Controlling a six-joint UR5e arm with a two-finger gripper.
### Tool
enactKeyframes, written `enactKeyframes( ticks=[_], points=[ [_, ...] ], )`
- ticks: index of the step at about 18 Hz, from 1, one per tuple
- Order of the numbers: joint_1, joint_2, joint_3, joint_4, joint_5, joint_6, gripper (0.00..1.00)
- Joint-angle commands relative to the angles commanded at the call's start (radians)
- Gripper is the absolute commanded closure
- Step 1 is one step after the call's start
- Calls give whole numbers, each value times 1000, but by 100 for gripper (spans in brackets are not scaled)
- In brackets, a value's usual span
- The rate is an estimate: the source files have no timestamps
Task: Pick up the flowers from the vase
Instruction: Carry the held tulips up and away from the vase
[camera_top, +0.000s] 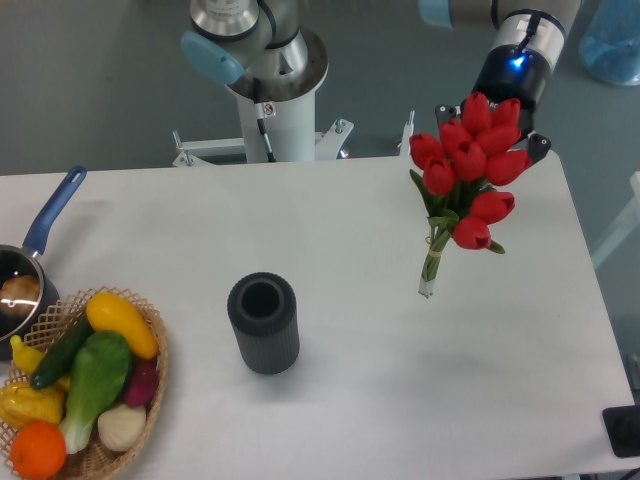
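You've got one bunch of red tulips (470, 165), roughly ten buds, one dark ribbed vase (263, 323), one blue-handled saucepan (30, 270), one wicker basket (150, 385) holding about seven vegetables and fruit, one robot arm (255, 40)

A wicker basket (150, 345) of colourful vegetables and fruit sits at the white table's (400, 400) front left corner, touching a blue-handled saucepan (30, 265) just behind it.
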Motion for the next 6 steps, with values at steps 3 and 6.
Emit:
enactKeyframes(
  ticks=[3, 6],
  points=[
    [-5, 0, 0, 2, 0, 0, 74],
    [-8, 0, 0, 2, 0, -2, 74]
  ],
)
